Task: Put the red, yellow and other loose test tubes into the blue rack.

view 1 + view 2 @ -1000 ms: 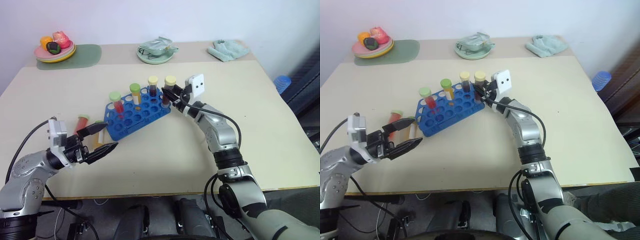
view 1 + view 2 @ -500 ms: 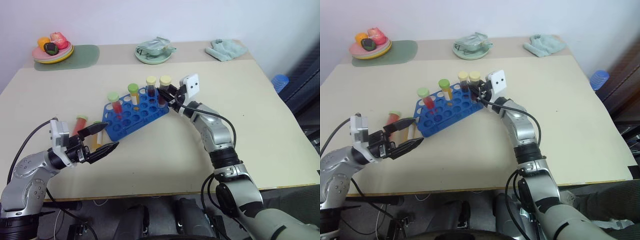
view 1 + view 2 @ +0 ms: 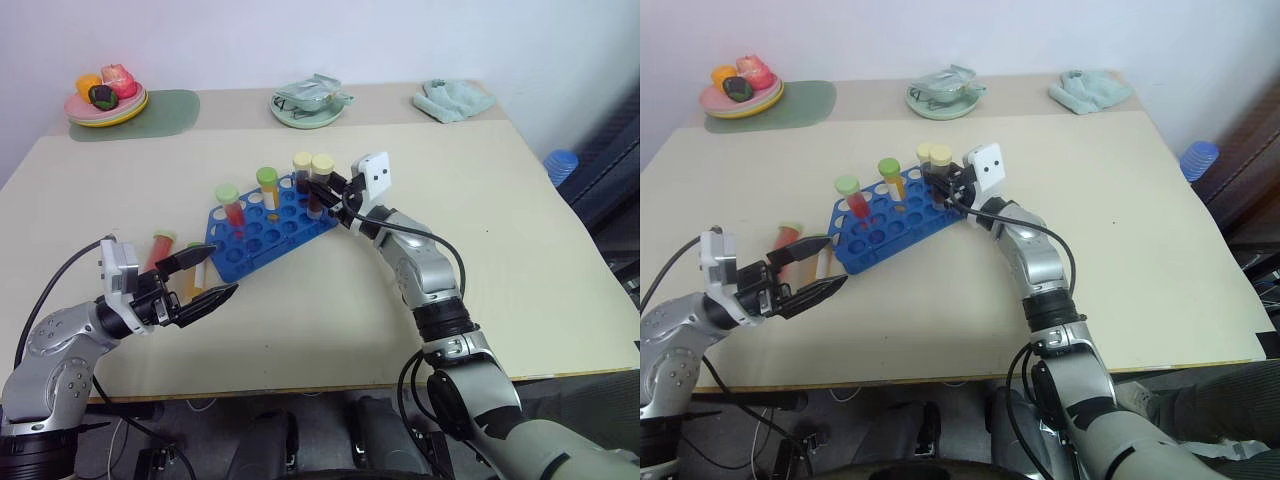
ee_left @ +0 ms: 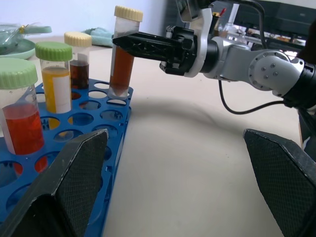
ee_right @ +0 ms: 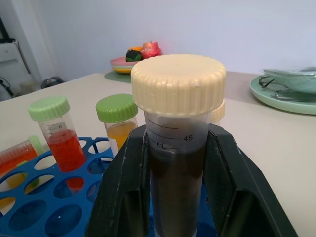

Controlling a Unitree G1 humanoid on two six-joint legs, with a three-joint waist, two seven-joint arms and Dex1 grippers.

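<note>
1. The blue rack (image 3: pixel 268 226) sits near the middle of the table (image 3: pixel 520 230), turned diagonally so its long side runs from the near-left up toward the far-right.
2. The right gripper (image 3: pixel 322 192) is clamped shut on a brown tube with a pale-yellow cap (image 5: pixel 177 148). That tube stands upright, cap up and long axis vertical, with its bottom end at a hole in the rack's far-right corner. I can't tell how deep it's seated.
3. Right beside it there's a second brown tube with a pale-yellow cap (image 4: pixel 78 59), also upright in the rack.
4. Two more tubes stand vertical in the rack, caps up: a red tube with a green cap (image 3: pixel 232 205) toward the left end, and a yellow-orange tube with a green cap (image 3: pixel 268 187) between it and the brown ones.
5. Still loose: a red tube with a green cap (image 3: pixel 161 247) is lying flat on the table just left of the rack, cap pointing away from the robot, long axis running roughly front-to-back. There's a yellow-orange tube (image 3: pixel 199 270) lying next to it, mostly hidden behind the left fingers, so can't say much about how it lies.
6. The left gripper (image 3: pixel 209 277) hangs over the table near those loose tubes, jaws spread wide with nothing between them, pointing toward the rack.
</note>
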